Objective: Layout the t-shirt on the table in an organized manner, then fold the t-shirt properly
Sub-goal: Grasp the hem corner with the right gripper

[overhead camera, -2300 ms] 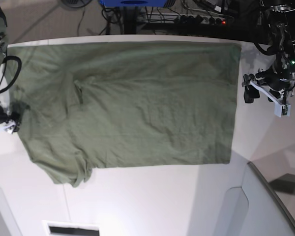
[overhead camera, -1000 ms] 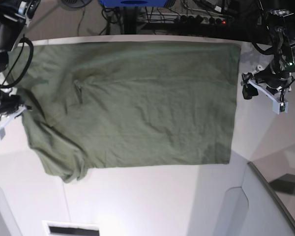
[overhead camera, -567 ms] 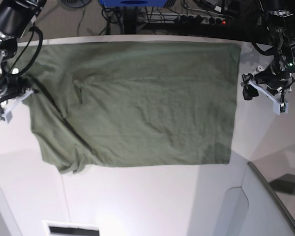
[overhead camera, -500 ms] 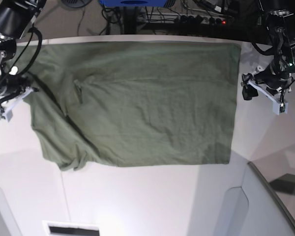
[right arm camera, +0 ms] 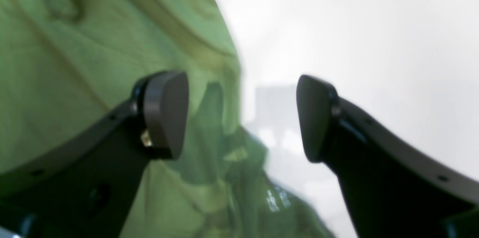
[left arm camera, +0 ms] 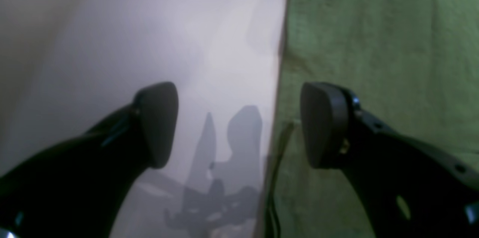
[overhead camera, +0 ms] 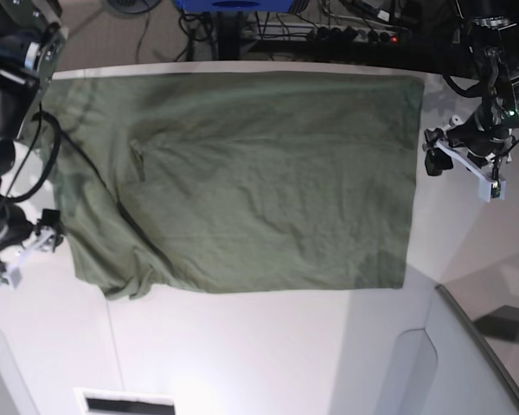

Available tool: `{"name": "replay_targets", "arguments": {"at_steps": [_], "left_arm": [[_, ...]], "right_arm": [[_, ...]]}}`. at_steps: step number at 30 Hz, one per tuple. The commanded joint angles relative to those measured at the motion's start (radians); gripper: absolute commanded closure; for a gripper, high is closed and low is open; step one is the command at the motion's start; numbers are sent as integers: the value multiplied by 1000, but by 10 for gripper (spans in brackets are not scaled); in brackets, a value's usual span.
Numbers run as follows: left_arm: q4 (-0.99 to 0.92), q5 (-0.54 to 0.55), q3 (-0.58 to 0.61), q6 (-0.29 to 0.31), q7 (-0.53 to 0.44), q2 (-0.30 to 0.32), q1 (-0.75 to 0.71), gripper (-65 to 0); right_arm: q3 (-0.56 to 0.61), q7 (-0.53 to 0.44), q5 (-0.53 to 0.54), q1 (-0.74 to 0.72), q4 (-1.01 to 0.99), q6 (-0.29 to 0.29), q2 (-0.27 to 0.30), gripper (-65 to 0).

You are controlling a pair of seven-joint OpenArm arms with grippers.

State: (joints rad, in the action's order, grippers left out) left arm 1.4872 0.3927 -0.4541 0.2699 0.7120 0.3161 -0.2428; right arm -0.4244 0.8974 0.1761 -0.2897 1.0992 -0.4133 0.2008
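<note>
The right gripper (overhead camera: pixel 30 246) has just moved toward 7 o'clock; its jaws now stand apart with nothing between them, so I judge the spreading step is nearly finished while a rumpled fold remains at the 8 o'clock corner. The left gripper (overhead camera: pixel 432 160) has not moved, its jaws apart just off the hem at 3 o'clock. The base view shows the shirt mostly flat on the worktop (overhead camera: pixel 242 354) but rumpled at the lower left, and the right wrist view also shows the crumpled cloth edge under the open pads (right arm camera: pixel 166 114).
</note>
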Motion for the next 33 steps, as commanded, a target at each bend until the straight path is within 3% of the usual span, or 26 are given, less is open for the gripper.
{"name": "replay_targets", "arguments": {"at_steps": [1,9,12,16,22,28,30,32,33], "left_arm": [[16,5,-12,-1,-18,19,4,-494],[16,5,-13,-1,-18,24,-3,-494],[16,5,-13,-1,-18,24,-2,-494],[16,5,-13,-1,-18,24,0,-494],[16,5,-13,-1,-18,24,1,-494],[16,5,-13,-1,-18,24,-2,-494],[16,5,-13,-1,-18,24,-3,-494],[16,5,-13,-1,-18,24,-2,-494],[16,5,-13,-1,-18,24,0,-494]], "right_arm": [[8,-37,4,-41,-43,-3,18,-410],[14,-177,3,-131,-324,1,58,-407],[14,-217,3,-133,-359,1,59,-369],[14,-226,3,-131,-373,1,62,-342],[14,-226,3,-131,-371,1,64,-251],[14,-226,3,-131,-371,1,64,-239],[14,-228,3,-131,-368,1,64,-174],[14,-228,3,-131,-367,1,64,-9],[12,-228,4,-133,-367,1,64,0]]}}
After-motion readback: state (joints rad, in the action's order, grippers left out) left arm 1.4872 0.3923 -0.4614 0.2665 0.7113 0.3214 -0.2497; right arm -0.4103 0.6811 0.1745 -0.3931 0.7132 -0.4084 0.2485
